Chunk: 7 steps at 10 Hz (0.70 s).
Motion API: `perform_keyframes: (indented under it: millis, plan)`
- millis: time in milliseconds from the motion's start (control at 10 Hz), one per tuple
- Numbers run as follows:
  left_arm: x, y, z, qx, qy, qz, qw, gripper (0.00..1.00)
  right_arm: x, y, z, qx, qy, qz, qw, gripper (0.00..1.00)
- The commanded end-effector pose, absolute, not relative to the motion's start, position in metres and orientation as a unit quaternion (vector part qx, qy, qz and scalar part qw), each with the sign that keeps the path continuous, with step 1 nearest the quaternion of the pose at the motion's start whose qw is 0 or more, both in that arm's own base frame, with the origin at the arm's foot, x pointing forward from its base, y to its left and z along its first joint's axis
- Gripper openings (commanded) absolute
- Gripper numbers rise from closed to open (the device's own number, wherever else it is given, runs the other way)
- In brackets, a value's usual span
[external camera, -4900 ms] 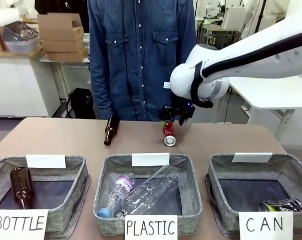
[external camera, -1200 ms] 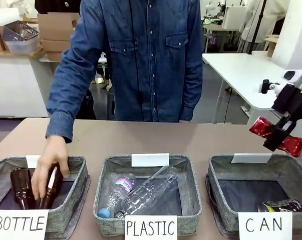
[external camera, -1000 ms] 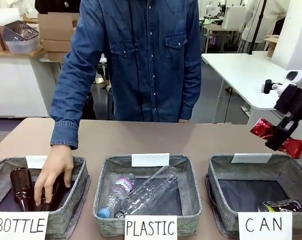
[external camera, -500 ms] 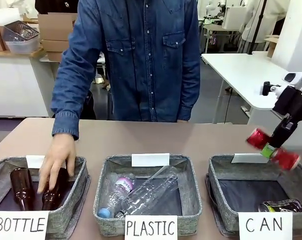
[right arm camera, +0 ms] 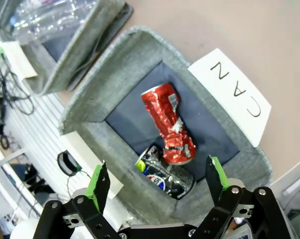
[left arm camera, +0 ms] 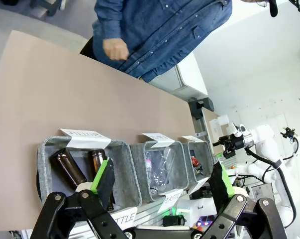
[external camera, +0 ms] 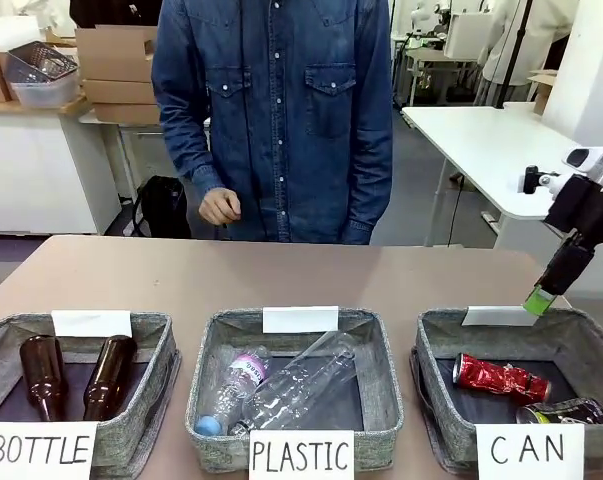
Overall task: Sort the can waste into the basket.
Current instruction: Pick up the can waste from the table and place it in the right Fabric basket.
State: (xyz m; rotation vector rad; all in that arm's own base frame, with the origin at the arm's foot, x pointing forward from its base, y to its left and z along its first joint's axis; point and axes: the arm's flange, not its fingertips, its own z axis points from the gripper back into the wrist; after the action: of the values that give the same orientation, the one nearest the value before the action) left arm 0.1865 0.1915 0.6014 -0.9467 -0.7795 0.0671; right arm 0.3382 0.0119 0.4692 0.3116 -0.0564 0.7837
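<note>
The red can [right arm camera: 168, 125], held by the right gripper [right arm camera: 154, 179] half a second ago, is now found released inside the CAN basket [external camera: 441, 330] against the dark can [right arm camera: 168, 175], fingers spread and empty above, so sorting is judged complete.

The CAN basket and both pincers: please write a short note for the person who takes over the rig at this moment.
Right pincer: open, holding nothing, above the CAN basket.
Left pincer: open, holding nothing, raised above the robot's side of the table.
Red can lies on the basket floor, touching the dark can at the near corner.
Person's hand is off the table.
Done: both cans are in the basket.
Left: no can lies on the table; maybe only retract the right arm.
</note>
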Motion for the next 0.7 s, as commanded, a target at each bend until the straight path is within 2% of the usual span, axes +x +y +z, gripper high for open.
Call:
perform_keyframes:
  millis: [0, 100, 200, 300, 400, 600]
  plan:
    - [0.187, 0.191, 0.601, -0.441, -0.369, 0.032, 0.817, 1.0, 0.341, 0.007, 0.469, 0.17, -0.031, 0.354, 0.919, 1.0]
    - [0.187, 0.191, 0.601, -0.441, -0.369, 0.032, 0.817, 1.0, 0.341, -0.016, 0.464, 0.273, -0.068, 0.286, 0.916, 1.0]
    - [0.187, 0.191, 0.601, -0.441, -0.369, 0.032, 0.817, 1.0, 0.334, -0.066, 0.441, 0.416, -0.104, 0.159, 0.889, 1.0]
    - [0.187, 0.191, 0.601, -0.441, -0.369, 0.032, 0.817, 1.0, 0.319, -0.111, 0.389, 0.563, -0.11, 0.027, 0.819, 1.0]
    - [0.187, 0.191, 0.601, -0.441, -0.369, 0.032, 0.817, 1.0, 0.31, -0.12, 0.352, 0.623, -0.09, 0.0, 0.777, 1.0]
    - [0.187, 0.191, 0.601, -0.441, -0.369, 0.032, 0.817, 1.0, 0.302, -0.12, 0.324, 0.693, -0.14, -0.008, 0.707, 1.0]
